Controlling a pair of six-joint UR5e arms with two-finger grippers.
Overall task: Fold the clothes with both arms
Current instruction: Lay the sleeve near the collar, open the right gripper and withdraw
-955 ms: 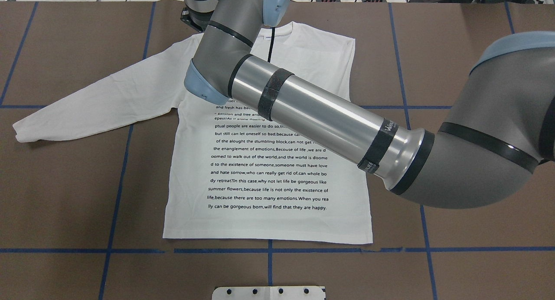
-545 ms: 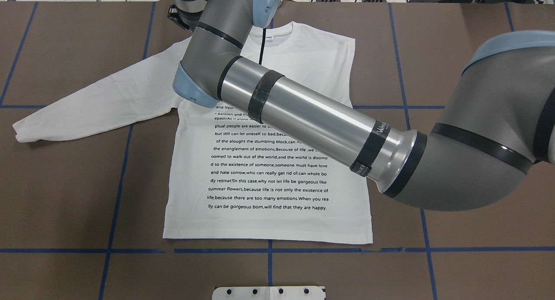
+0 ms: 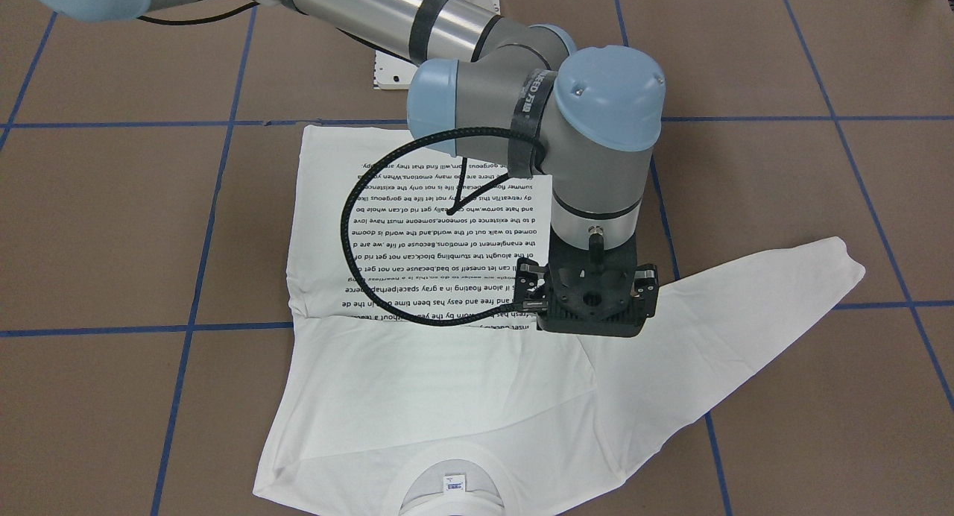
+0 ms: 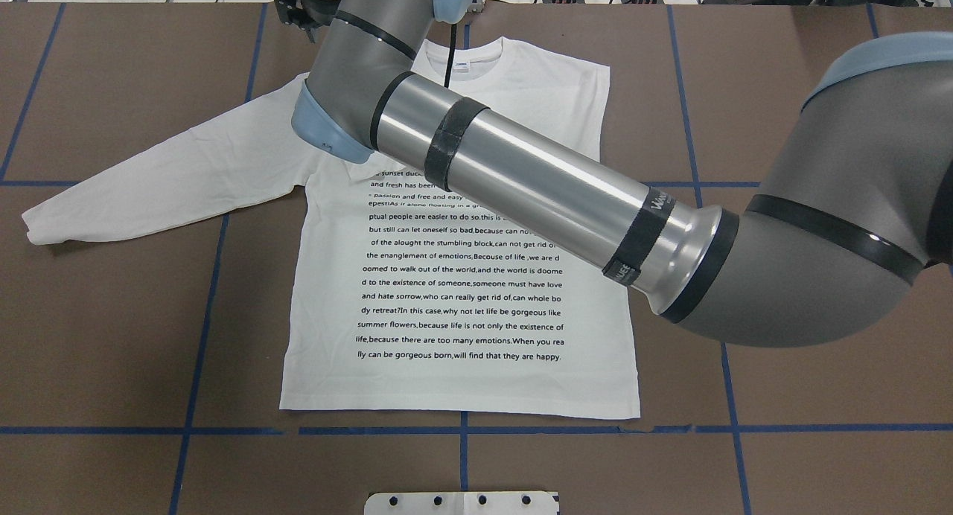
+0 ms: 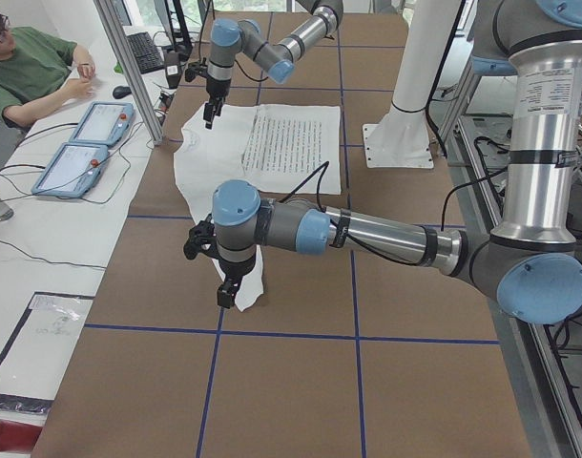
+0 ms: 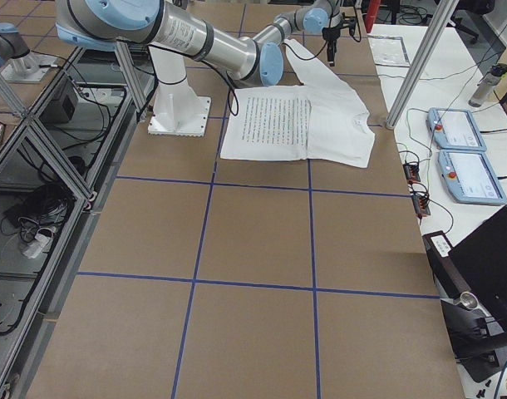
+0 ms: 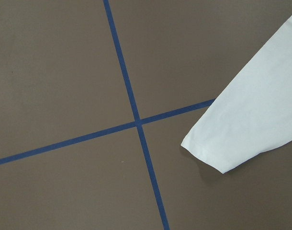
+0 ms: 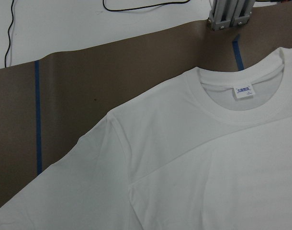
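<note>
White cotton long-sleeved T-shirt (image 4: 461, 292) lies flat, printed side up, in the middle of the brown tabletop (image 4: 782, 440), with its collar (image 8: 232, 115) at the far edge and its hem near the robot. One sleeve seems already folded in: a diagonal edge crosses the chest below the collar. The other sleeve (image 4: 164, 173) stretches out to the robot's left, and its cuff (image 7: 232, 143) rests beside a crossing of blue tape lines.

The right arm reaches across the shirt, and the right end effector (image 3: 591, 301) hangs above the shoulder where that outstretched sleeve begins. Its fingers are hidden, so I cannot tell whether they are apart or together. The left end effector (image 5: 229, 291) hovers just beside the cuff. Only the side camera shows it, so its state cannot be told either.

The step in hand looks like the second sleeve fold. The next move probably calls for the left arm to lower and the right arm to move away from the shoulder. The left one would pinch the cuff. The sleeve could then be carried flat across the chest without dragging the body.
</note>
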